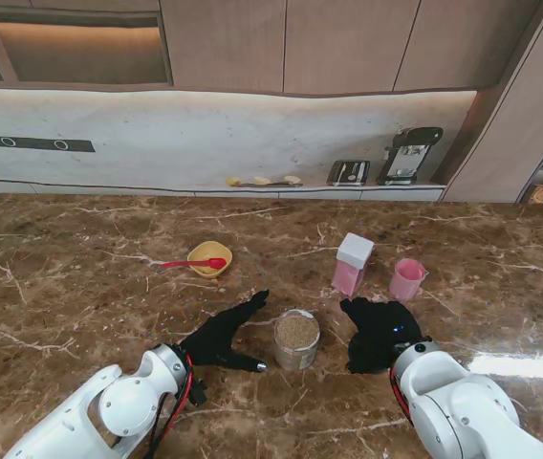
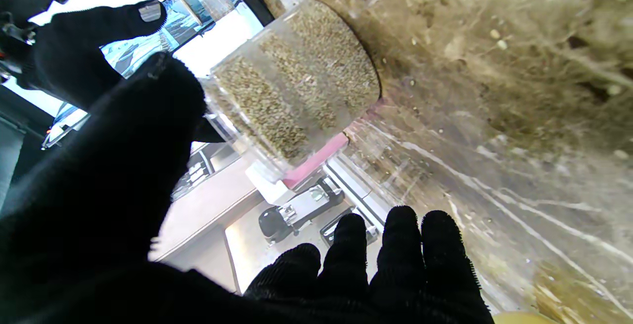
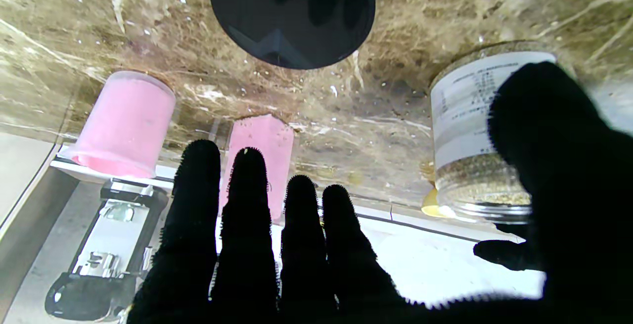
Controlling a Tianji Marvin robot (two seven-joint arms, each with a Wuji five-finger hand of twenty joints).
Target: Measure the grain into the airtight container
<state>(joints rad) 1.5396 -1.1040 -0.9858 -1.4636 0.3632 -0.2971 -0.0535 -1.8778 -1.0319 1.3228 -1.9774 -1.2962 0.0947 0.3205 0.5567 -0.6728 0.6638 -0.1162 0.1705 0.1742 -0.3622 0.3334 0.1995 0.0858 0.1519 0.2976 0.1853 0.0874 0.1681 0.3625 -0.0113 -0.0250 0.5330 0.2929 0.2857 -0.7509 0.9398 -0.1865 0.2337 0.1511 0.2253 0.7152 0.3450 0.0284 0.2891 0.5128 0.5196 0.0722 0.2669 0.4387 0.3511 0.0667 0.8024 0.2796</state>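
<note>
two gloved hands flank the open grain jar (image 1: pixel 296 340) near the table's (image 1: pixel 80 258) middle, left hand (image 1: pixel 226 336) and right hand (image 1: pixel 380 333) both spread, holding nothing, pink container (image 1: pixel 352 264) farther off.

The grain jar (image 1: pixel 296 340) is sitting centrally; bowl (image 1: pixel 209 258) lying at ten o'clock, box (image 1: pixel 352 264) and cup (image 1: pixel 406 279) at two.
</note>
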